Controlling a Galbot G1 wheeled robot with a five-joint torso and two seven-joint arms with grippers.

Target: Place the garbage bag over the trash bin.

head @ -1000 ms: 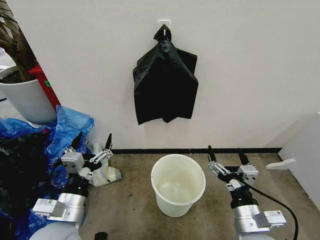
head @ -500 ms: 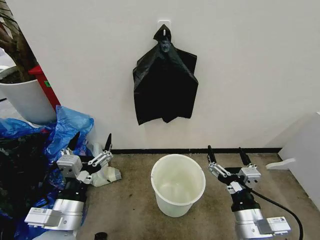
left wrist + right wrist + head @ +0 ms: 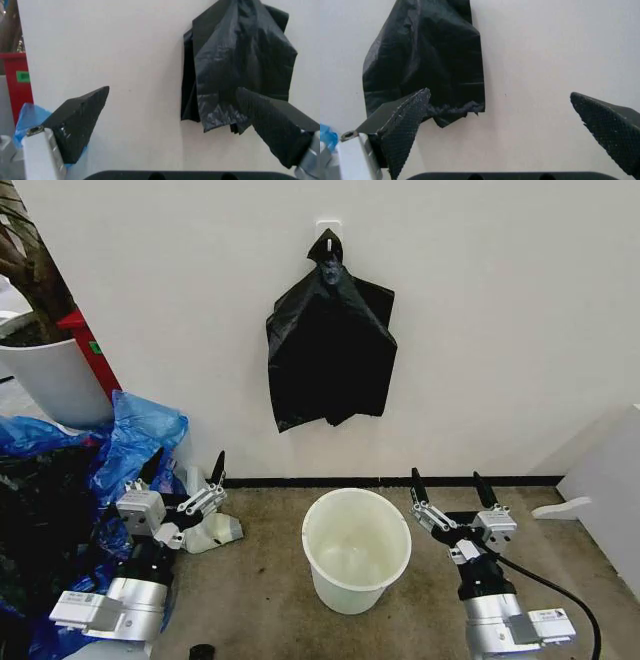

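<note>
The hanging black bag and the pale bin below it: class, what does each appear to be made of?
The garbage bag: thin plastic film, seemingly; it crumples, folds and shows a soft sheen. The trash bin: probably rigid moulded plastic, cream-white, smooth, slightly glossy, with a rolled rim.

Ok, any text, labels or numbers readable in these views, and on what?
None readable.
Green sticker on the red panel beside the plant pot: too small to read.
Labels on both arm housings, left and right: blurred.
Garbage bag, bin, wall: no print.
</note>
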